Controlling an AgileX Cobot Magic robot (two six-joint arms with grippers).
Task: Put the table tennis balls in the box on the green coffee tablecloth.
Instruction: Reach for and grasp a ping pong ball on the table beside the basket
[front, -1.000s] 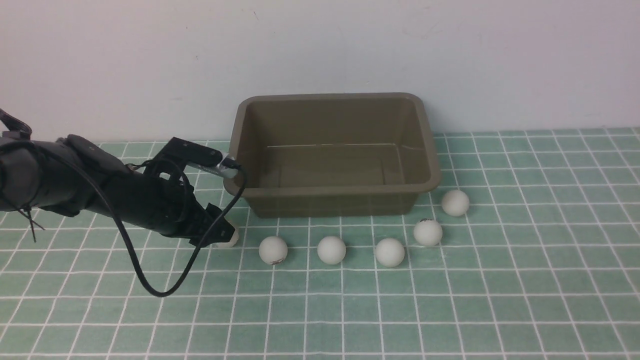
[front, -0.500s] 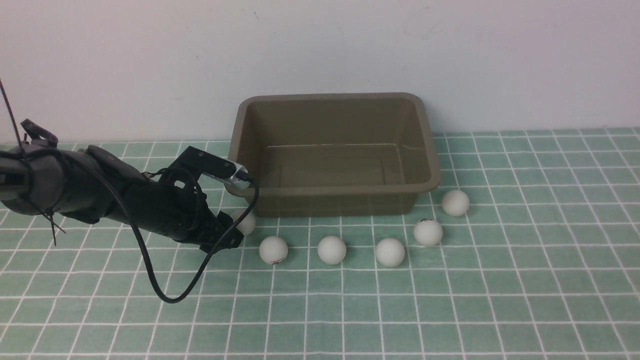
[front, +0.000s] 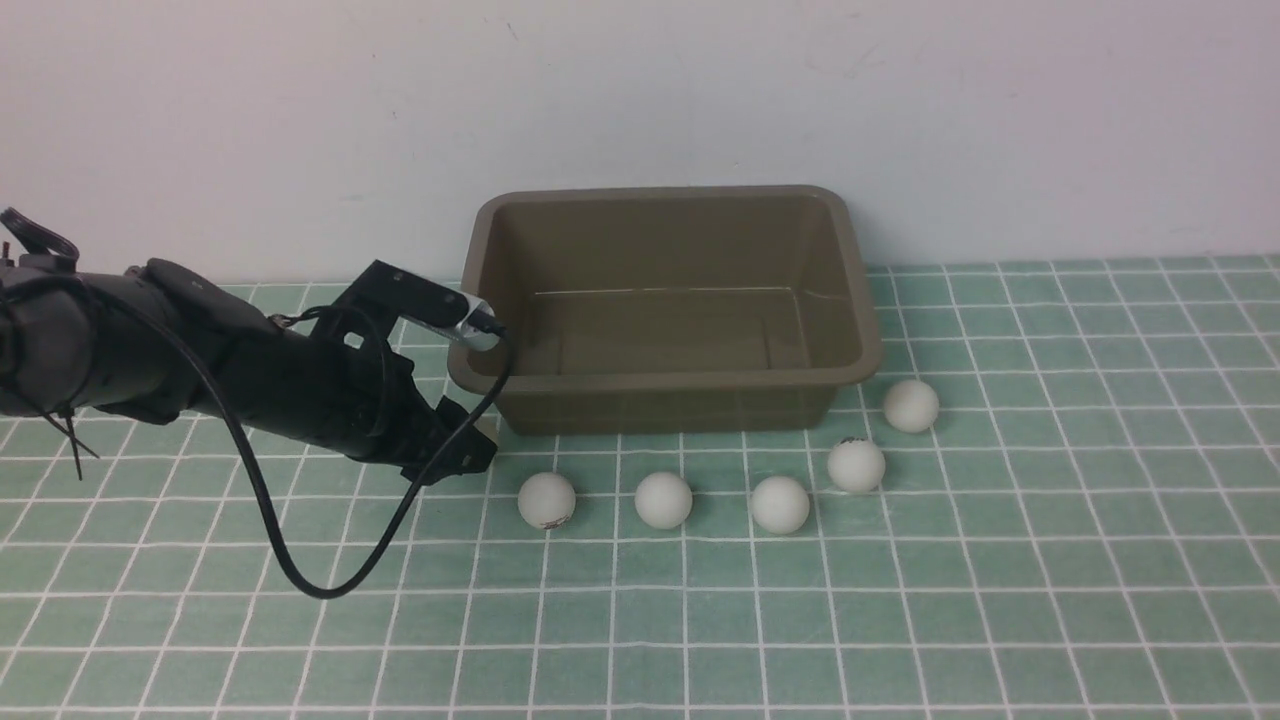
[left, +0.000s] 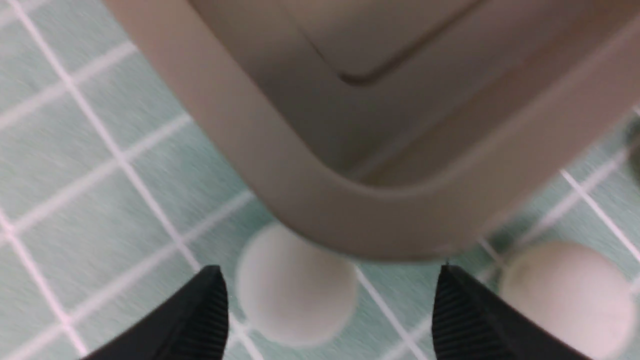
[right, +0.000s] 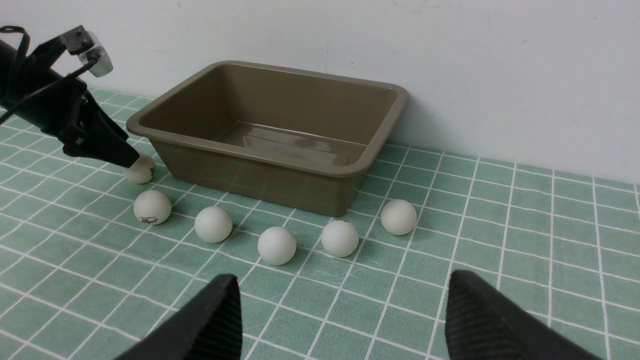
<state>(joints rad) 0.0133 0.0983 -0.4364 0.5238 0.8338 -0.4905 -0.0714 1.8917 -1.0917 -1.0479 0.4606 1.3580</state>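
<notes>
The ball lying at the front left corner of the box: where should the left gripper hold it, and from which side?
Grip the ball across its widest middle, coming down from above on the side away from the box. It is round, so off-centre pads would slip, and the box rim seems to overhang it, leaving little room there.

- Wall (front: 640, 90): plain off-white, matte, upright at the far side of the scene, spanning the full width of the front view.
- Specks (front: 510, 27): few, small, dark, scattered on the wall's upper part.
</notes>
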